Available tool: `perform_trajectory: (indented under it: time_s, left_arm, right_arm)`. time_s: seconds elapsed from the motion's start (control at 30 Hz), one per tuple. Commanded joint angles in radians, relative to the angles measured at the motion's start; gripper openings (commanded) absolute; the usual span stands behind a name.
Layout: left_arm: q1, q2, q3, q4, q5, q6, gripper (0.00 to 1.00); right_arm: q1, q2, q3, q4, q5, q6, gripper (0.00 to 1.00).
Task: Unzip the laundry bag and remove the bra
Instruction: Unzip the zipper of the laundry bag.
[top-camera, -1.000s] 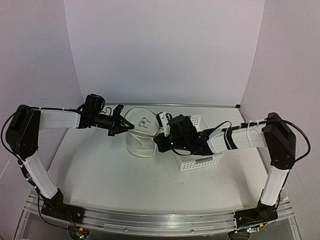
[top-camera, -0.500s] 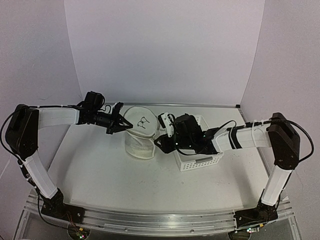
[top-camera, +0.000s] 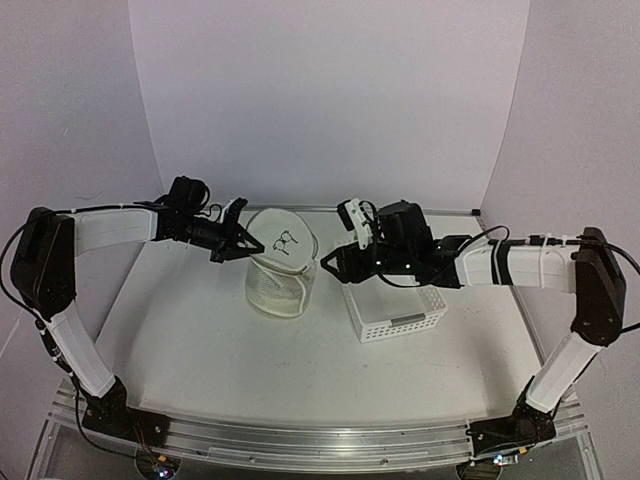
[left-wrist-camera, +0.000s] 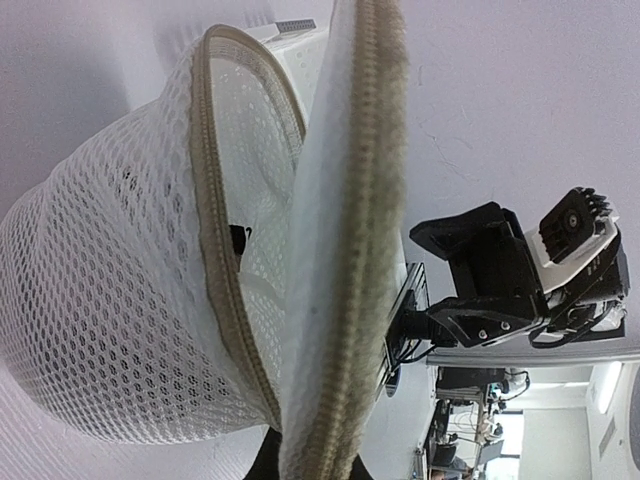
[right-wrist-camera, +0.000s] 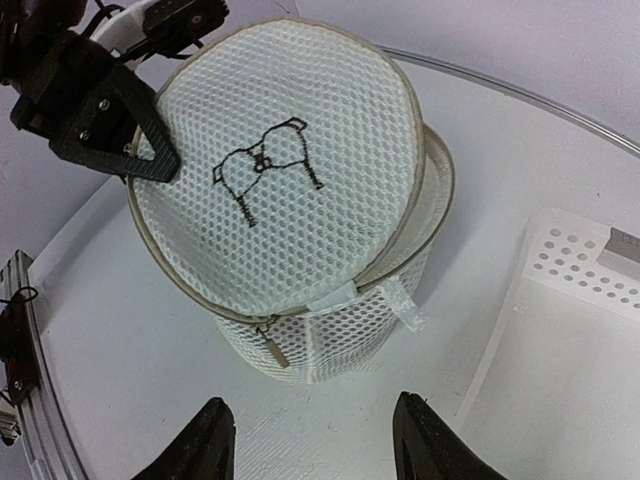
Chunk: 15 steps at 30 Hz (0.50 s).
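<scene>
White table (top-camera: 200, 340), laundry bag (top-camera: 281, 292) upright, axis vert, L fingers (right-wrist-camera: 125, 135) clamped on lid (right-wrist-camera: 300, 130), R fingers (right-wrist-camera: 208, 442) apart

1 mesh laundry bag (top-camera: 283, 262), 1 wht plastic basket (top-camera: 395, 312), 1 table (top-camera: 200, 340) & 2 grippers: left gripper (top-camera: 245, 246), right gripper (right-wrist-camera: 312, 442).

A robotics laboratory test cell is indicated: a white table (top-camera: 200, 340) is enclosed at the left, top and right of the overhead frame by plain pale backdrop panels (top-camera: 320, 100). The left arm (top-camera: 110, 228) and the right arm (top-camera: 510, 265) are bolted to a metal rail (top-camera: 300, 440) along the bottom edge. At the lower right of the left wrist view, a workroom with a ceiling strip light (left-wrist-camera: 605, 385) is glimpsed.
</scene>
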Motion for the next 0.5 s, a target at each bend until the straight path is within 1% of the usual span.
perform_trajectory:
  time_s: [0.0, 0.13, 0.27, 0.33, 0.47]
  left_arm:
    - [0.002, -0.002, 0.077, -0.045, 0.005, 0.109, 0.00]
    - [0.002, -0.002, 0.080, -0.064, -0.003, 0.144, 0.00]
    - [0.002, -0.003, 0.071, -0.078, -0.031, 0.155, 0.07]
    - [0.002, -0.006, 0.066, -0.088, -0.054, 0.163, 0.16]
    - [0.001, -0.018, 0.061, -0.109, -0.093, 0.185, 0.32]
  right_arm:
    - [-0.035, -0.034, 0.074, -0.047, -0.056, -0.045, 0.59]
    - [-0.052, -0.020, 0.114, -0.061, -0.106, -0.051, 0.64]
    - [-0.056, 0.007, 0.151, -0.068, -0.143, -0.052, 0.66]
    - [-0.055, 0.016, 0.162, -0.069, -0.156, -0.049, 0.67]
    - [-0.056, 0.028, 0.173, -0.069, -0.172, -0.045, 0.69]
